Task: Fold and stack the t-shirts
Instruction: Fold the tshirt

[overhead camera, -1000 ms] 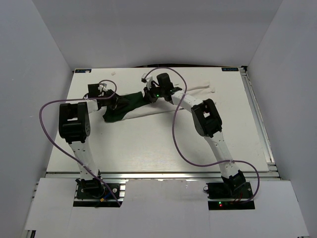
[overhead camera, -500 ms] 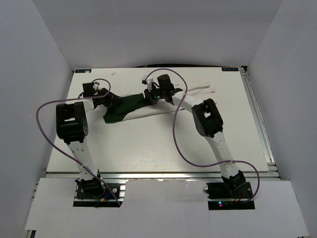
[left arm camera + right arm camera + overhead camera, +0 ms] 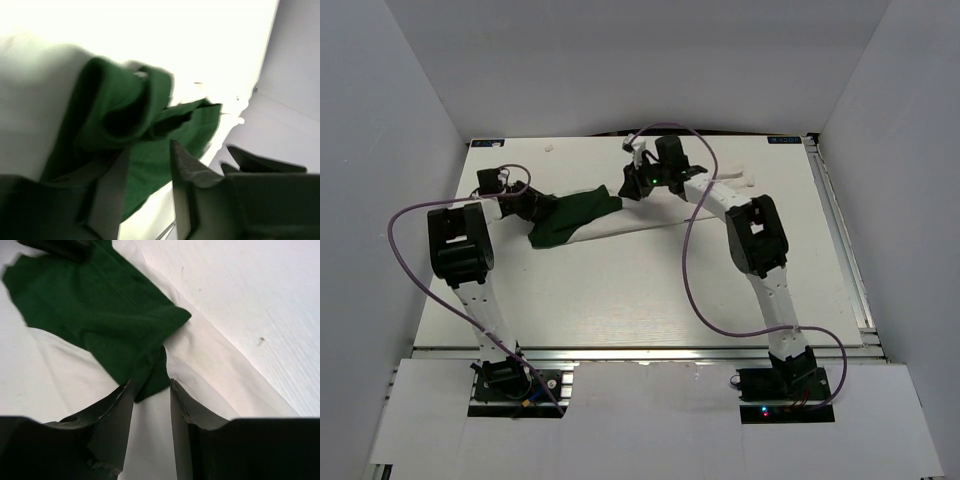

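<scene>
1. The t-shirt (image 3: 620, 224) lies on the desk (image 3: 650, 290), folded into a long strip. Its green sleeve (image 3: 570, 212) forms the left end, and the white body trails away to the right of the sleeve.
2. The long axis runs across the desk, slightly tilted. The sleeve end points left and toward the arm bases, while the white end right of the sleeve sits a little farther back.
3. The left hand (image 3: 148, 149) is at the sleeve's left edge, its fingers part-way apart. Folded green cloth lies in the gap, and nothing looks pinched, though this view is blurred.
4. The right hand (image 3: 150, 381) hovers over the sleeve's right tip, where green meets white. It is narrowly parted, and the tip lies flat between its fingertips, unclamped.
5. The hands bracket the sleeve, probably because it is crumpled over the body. Taking both ends would let them draw it out flat before the next fold.
6. Folding looks well under way, and only one shirt shows.
</scene>
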Robot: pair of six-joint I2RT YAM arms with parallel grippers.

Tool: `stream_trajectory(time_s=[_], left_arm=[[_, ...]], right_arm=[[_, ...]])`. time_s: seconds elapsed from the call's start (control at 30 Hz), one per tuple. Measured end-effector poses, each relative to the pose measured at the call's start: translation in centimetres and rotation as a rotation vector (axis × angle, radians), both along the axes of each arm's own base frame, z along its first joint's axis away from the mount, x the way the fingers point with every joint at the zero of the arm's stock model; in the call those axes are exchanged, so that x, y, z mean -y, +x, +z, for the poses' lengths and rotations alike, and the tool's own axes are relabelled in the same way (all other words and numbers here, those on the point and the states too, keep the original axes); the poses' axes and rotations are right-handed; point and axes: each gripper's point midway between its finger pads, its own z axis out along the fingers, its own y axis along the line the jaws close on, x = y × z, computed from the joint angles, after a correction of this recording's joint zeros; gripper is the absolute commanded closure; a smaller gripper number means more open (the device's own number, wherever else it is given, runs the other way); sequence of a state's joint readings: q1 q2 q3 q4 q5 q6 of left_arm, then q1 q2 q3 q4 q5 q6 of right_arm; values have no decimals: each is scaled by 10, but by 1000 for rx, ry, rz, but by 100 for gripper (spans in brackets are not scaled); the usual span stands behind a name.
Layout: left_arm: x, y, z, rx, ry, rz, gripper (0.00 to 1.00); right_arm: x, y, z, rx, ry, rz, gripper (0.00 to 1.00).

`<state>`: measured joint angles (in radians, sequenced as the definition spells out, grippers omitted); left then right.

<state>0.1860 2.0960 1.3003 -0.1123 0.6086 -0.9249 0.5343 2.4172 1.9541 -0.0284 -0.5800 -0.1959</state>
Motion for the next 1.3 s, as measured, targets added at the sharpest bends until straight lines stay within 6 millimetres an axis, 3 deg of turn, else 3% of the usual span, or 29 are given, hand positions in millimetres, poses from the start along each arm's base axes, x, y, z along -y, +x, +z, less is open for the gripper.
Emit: stream_trajectory(time_s=[0.1,0.17,0.23,0.33,0.43,0.53,0.6,0.83,1.07,1.2,1.3], left_arm=[[1,9,12,33,-19,-6,39],[2,15,24,70,-23,-18,26],[2,18,39,111,-14,-31,2],[-1,14,67,160,46,-52,2],[-8,5,92,215,150,-80,2],[-15,-9,102,258,233,-132,2],[-21,-18,94,253,270,-166,2],[-46,-48,26,139,417,-298,2],[-47,-38,18,206,507,-400,2],[-41,-32,-1,195,500,-442,3],[-34,-24,0,222,506,-466,3]], right_arm=[[14,-2,38,3,48,-9,56],[25,-4,72,28,89,-5,54],[37,-10,106,59,129,5,54],[58,-26,156,117,179,25,52],[79,-41,180,164,194,31,50],[97,-59,178,163,186,34,50],[105,-69,164,130,170,33,50],[120,-89,110,-8,116,22,50],[124,-93,106,-28,112,16,50],[126,-93,108,-24,114,13,50],[129,-91,109,-24,116,5,50]])
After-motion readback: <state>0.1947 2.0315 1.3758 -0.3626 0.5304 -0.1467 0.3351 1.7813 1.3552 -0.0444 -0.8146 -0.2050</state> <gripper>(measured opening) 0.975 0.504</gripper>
